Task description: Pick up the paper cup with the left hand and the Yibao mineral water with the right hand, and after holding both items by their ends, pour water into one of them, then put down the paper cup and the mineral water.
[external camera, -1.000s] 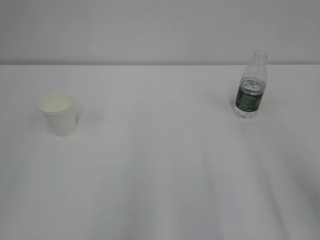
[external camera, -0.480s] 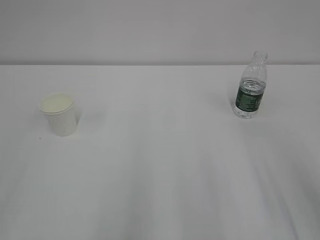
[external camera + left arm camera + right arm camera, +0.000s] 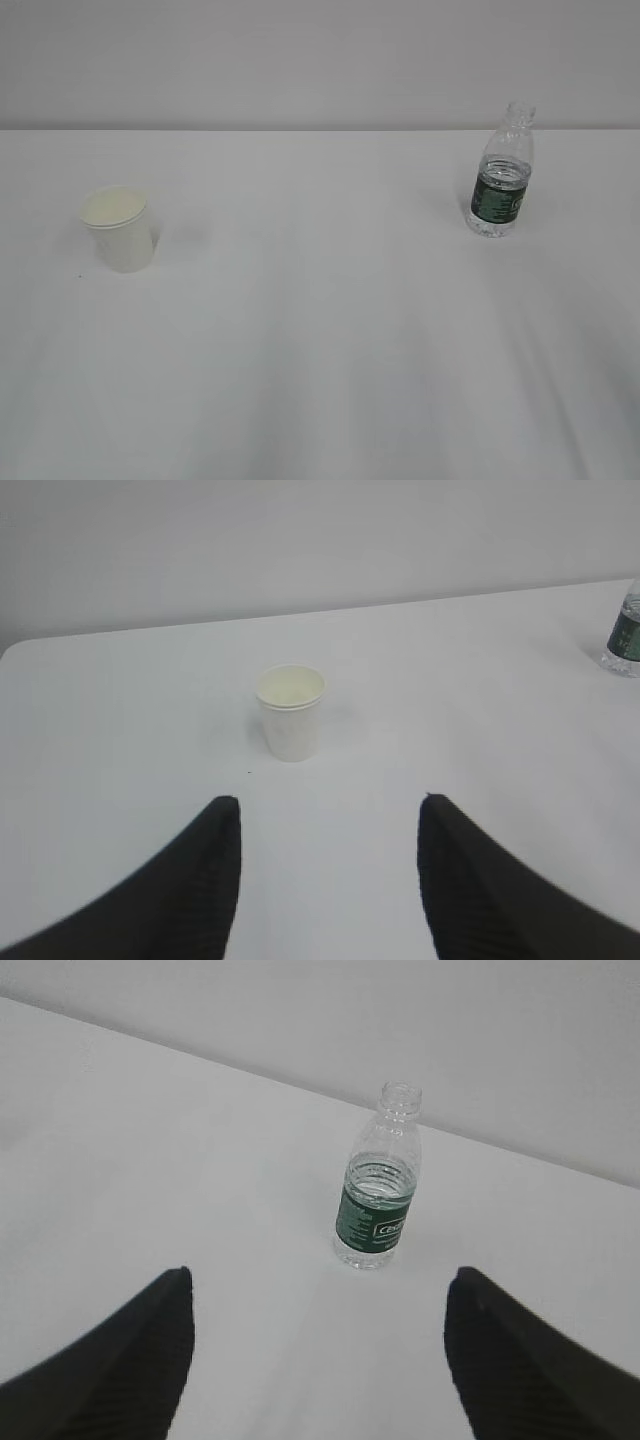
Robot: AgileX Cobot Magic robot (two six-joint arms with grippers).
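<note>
Only partly, bottle (image 3: pixel 626 635) cropped rightward.

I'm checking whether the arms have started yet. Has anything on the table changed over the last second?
Nothing visibly changed. The paper cup and the Yibao mineral water stand upright where they were, untouched. No arm has entered the exterior view.

The paper cup (image 3: pixel 119 229) now shows the same mouth as a second ago, its rim not tipped. Its foot on the worktop (image 3: pixel 320 350) sits where it did.
</note>
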